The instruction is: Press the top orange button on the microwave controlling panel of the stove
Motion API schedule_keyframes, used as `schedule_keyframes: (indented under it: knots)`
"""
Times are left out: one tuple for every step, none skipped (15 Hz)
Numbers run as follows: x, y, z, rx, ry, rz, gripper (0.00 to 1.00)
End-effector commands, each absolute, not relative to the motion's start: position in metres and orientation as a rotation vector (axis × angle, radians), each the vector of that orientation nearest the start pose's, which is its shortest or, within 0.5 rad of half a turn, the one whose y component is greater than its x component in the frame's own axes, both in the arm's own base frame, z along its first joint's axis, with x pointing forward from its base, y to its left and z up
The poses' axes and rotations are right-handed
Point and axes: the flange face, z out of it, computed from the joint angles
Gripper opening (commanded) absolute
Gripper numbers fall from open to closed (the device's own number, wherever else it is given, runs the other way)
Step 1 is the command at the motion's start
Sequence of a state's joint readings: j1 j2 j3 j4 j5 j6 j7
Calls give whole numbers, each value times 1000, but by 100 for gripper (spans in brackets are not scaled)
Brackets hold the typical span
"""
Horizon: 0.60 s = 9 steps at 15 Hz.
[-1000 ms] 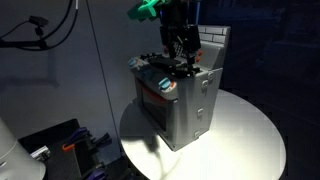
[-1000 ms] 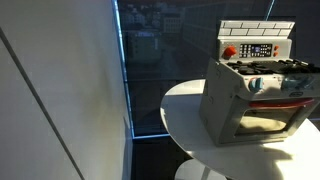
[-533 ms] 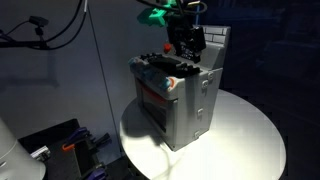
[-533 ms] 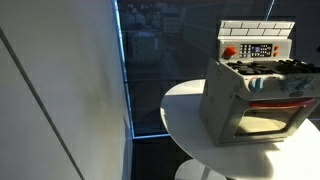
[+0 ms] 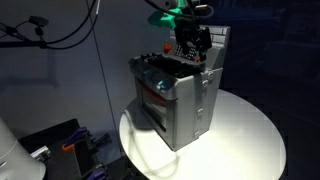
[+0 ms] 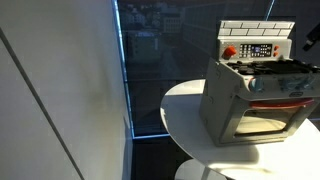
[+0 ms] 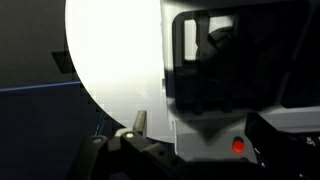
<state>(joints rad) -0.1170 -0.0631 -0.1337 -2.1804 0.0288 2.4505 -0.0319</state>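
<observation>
A grey toy stove stands on a round white table in both exterior views. Its upright back panel carries an orange button at its left end. Another button, at the panel's right end, shows as a glowing red dot in the wrist view. My gripper hangs above the stovetop, close in front of the back panel. In the wrist view its fingers stand apart and hold nothing. Only a dark edge of the arm shows in an exterior view.
The round table has bare surface around the stove. Cables hang at the left, and dark equipment sits low beside the table. A white wall and a dark window stand behind.
My gripper has moved level over the stovetop burners toward the upright control panel. The stove has not moved.
</observation>
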Motion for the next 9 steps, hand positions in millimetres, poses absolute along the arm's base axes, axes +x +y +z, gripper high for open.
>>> schedule_keyframes:
  knots:
    - [558, -132, 452, -3079, 423, -543, 100]
    - [562, -131, 450, -3080, 429, -542, 100]
    - [567, -130, 449, -3078, 441, -543, 100]
    - [570, -129, 447, -3076, 449, -540, 100]
    - [574, -129, 447, -3074, 457, -540, 100]
    - [577, -128, 445, -3073, 461, -538, 100]
    - [581, -128, 445, -3071, 470, -539, 100]
    - [584, -128, 444, -3069, 477, -537, 100]
    - [587, -128, 443, -3068, 479, -538, 100]
